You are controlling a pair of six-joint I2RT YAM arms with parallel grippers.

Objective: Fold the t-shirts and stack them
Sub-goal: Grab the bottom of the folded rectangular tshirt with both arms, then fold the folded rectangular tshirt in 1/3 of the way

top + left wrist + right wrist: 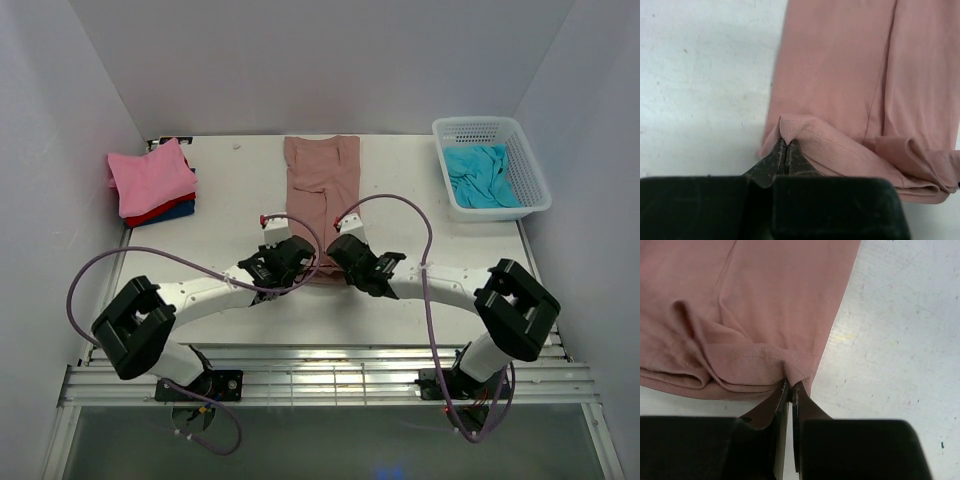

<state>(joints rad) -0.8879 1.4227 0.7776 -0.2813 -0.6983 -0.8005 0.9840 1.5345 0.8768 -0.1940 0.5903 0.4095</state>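
Observation:
The dusty rose-brown t-shirt (321, 185) lies as a long narrow strip down the middle of the table. My left gripper (293, 252) is shut on its near left hem corner (790, 126). My right gripper (340, 250) is shut on its near right hem corner (795, 371). Both pinch the hem a little above the table, and the cloth bunches between them (920, 165). A stack of folded shirts sits at the far left: bright pink (150, 175) on top, red (155, 211) under it, dark blue (175, 213) at the bottom. A turquoise shirt (480, 176) lies crumpled in the basket.
The white lattice basket (532, 170) stands at the far right. White walls close the table at the back and on both sides. Purple cables loop over both arms. A metal rail runs along the near edge (320, 385).

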